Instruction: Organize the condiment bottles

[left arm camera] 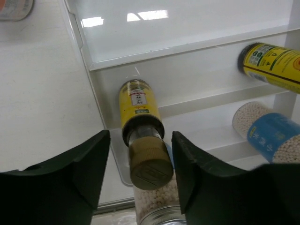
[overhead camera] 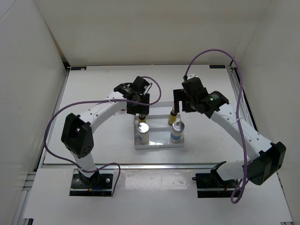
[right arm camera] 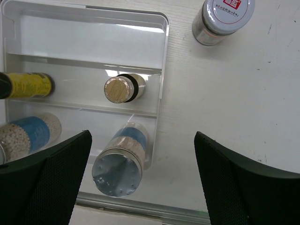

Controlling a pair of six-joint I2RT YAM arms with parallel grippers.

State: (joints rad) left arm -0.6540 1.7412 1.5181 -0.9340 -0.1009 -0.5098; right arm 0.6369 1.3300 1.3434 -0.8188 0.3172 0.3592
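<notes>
A glossy white tray held two slim yellow bottles with dull gold caps in its middle row and two silver-topped, bead-filled shakers in its near row; one squat white-lidded jar stood on the worktop beside it. The left gripper straddled one yellow bottle's cap, jaws parted and clear of it; the right gripper hung wide open, empty.

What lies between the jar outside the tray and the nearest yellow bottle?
Only the tray wall and bare table, shown in the right wrist view.
</notes>
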